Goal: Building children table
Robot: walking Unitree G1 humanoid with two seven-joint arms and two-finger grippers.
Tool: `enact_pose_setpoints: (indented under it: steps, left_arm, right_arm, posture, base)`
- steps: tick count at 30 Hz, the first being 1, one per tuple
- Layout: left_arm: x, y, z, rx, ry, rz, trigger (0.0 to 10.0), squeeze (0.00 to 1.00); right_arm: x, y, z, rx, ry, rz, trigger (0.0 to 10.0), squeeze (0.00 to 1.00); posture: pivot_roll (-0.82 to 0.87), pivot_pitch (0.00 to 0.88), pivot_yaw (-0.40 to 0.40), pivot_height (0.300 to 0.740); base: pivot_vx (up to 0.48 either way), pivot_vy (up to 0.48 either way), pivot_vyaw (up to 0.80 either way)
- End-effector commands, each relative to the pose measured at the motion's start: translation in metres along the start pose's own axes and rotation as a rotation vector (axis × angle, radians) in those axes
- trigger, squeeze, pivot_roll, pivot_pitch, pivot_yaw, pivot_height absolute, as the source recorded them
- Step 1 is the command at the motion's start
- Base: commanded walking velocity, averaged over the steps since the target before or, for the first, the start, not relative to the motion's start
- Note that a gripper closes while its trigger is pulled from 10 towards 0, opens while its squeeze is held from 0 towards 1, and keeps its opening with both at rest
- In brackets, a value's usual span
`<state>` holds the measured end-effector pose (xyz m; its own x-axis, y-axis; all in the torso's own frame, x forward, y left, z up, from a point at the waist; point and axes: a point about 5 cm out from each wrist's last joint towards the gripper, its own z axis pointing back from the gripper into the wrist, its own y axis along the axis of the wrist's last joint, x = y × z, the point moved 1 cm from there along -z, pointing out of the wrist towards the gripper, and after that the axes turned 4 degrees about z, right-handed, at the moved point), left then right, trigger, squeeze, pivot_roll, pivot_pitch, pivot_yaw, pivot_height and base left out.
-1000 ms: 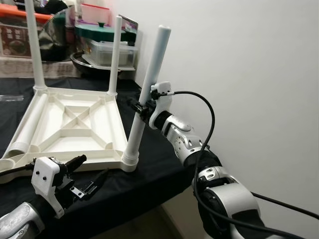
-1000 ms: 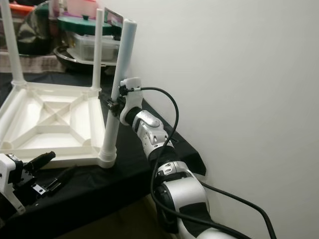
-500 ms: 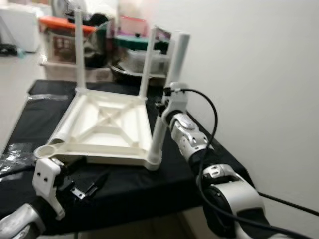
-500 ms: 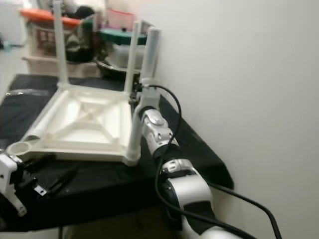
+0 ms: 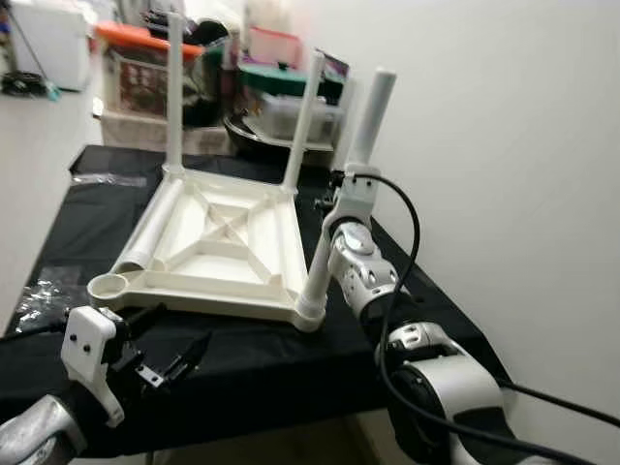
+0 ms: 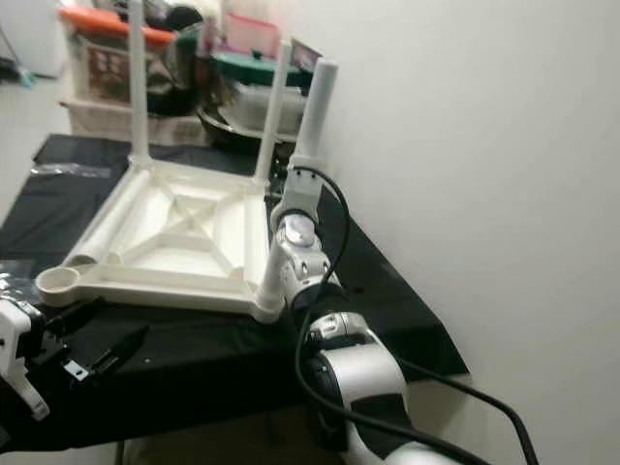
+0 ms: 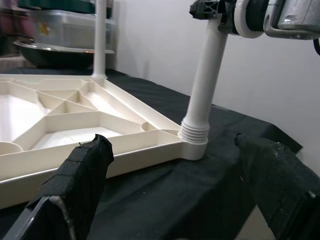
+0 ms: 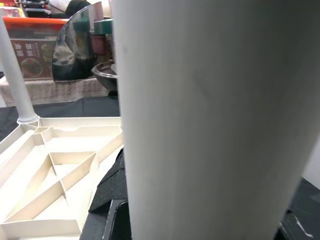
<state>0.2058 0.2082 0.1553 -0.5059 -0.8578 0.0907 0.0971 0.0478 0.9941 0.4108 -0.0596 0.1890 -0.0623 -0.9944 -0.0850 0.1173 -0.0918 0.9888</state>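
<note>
A white children's table top (image 5: 228, 257) lies upside down on the black-covered table (image 5: 291, 358). Two legs (image 5: 174, 87) stand at its far corners. A third leg (image 5: 351, 184) stands a little tilted in the near right corner socket (image 7: 195, 142), and my right gripper (image 5: 339, 186) is shut on it about halfway up. That leg (image 8: 200, 125) is pressed close against the right wrist camera. A loose leg (image 5: 145, 237) lies inside the top along its left side. The near left socket (image 5: 108, 287) has nothing in it. My left gripper (image 5: 184, 325) hovers open in front of the top's near edge.
Storage boxes, a metal bowl (image 5: 266, 136) and lidded containers (image 5: 281, 77) are crowded behind the table. A white wall (image 5: 504, 174) runs along the right. A clear plastic bag (image 5: 39, 295) lies on the cloth at the left. The cloth's front edge is near my left arm.
The camera has pulled back and swung, so the whole scene has shifted. The right gripper's hold on the leg and the open left gripper look unchanged.
</note>
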Motion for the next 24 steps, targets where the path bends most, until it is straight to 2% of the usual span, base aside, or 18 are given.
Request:
enact_pose_setpoints:
  steps: [1,8,24]
  left_arm:
    - [0.0020,-0.0015,-0.0027,0.000,-0.008,0.006,10.0,0.00]
    - [0.0024,-0.0011,-0.0034,0.003,-0.008,0.006,10.0,0.00]
    - [0.0037,-0.0010,-0.0033,0.001,-0.012,0.006,10.0,0.00]
  right_arm:
    - [0.0102,-0.0954,0.0200,-0.388,-0.040,0.053,0.0,0.00]
    - [0.0121,-0.0965,0.0205,-0.410,-0.093,0.027,0.0,0.00]
    - [0.0111,-0.0914,0.0187,-0.415,-0.114,0.010,0.0,0.00]
  posture:
    - [0.19,0.000,-0.247,0.740]
    - [0.19,0.000,-0.247,0.740]
    - [0.19,0.000,-0.244,0.740]
  base:
    - [0.000,0.000,0.00]
    - [0.000,0.000,0.00]
    - [0.000,0.000,0.00]
